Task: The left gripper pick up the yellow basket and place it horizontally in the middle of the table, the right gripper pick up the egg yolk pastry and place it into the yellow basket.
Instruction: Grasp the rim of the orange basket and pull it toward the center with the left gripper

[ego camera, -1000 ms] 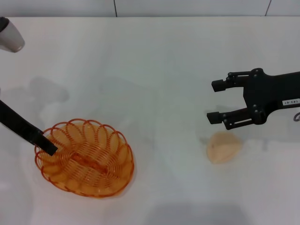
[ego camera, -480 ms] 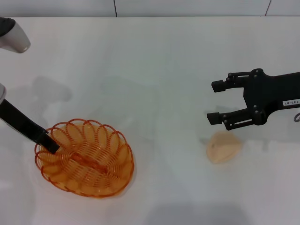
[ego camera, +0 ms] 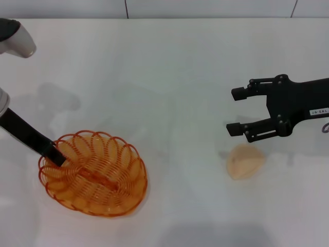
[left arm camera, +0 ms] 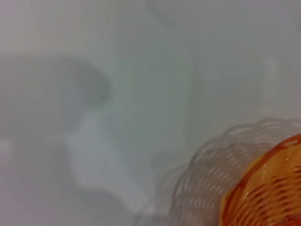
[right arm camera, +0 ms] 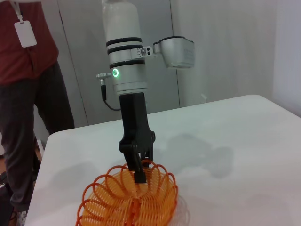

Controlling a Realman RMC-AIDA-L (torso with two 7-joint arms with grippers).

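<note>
— Where do we find the yellow basket point(ego camera: 92, 173)?

— Near the table's point(ego camera: 169, 77) front-left corner, sitting flat on the white surface. Our left gripper point(ego camera: 53, 156) reaches down from the left edge to the basket's left rim; from the right wrist view its fingers point(right arm camera: 139, 175) meet the looped rim point(right arm camera: 141, 165), though we cannot tell whether they are clamped on it or merely touching.

— And the left wrist camera?

— We see only a slice of the basket point(left arm camera: 265, 188) and its shadow on the table there.

— What about our right side?

— The right gripper point(ego camera: 237, 111) hovers towards the right edge, jaws spread apart, holding nothing. The egg yolk pastry point(ego camera: 245, 161) lies on the table just in front of it — apart from the fingers, well clear of the basket.

— Anything beyond the table?

— A person in a red top point(right arm camera: 28, 42) with a white badge point(right arm camera: 25, 34) stands past the front-left corner.
</note>
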